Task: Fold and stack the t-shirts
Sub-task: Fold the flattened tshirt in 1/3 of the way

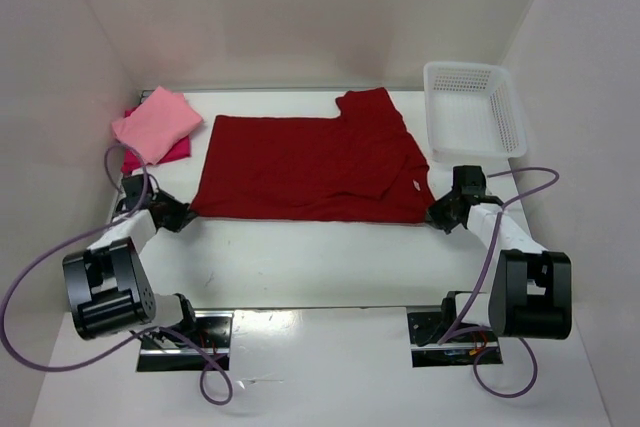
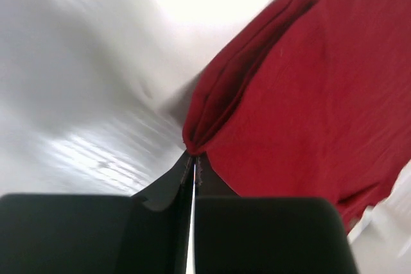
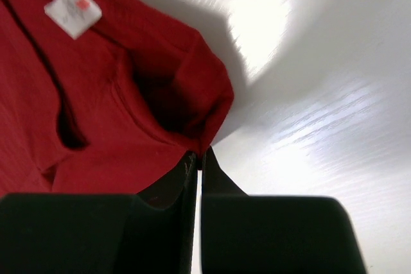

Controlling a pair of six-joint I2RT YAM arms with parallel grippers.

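While each is clamped on a near corner, left gripper (image 1: 189, 213) and right gripper (image 1: 434, 214), dark crimson t-shirt (image 1: 300, 167) lies flat, long axis left-right, label (image 1: 415, 185) end rightward.

no readable text in any view. only one label: a small white tag (image 3: 72, 9) lying flat on the dark crimson t-shirt (image 3: 109, 113), seen in the right wrist view. it has a small orange-red mark near one corner, too blurred to tell if it is a letter, number or logo. in the top view the tag is just a tiny white speck near the shirt's near right corner, nothing legible.
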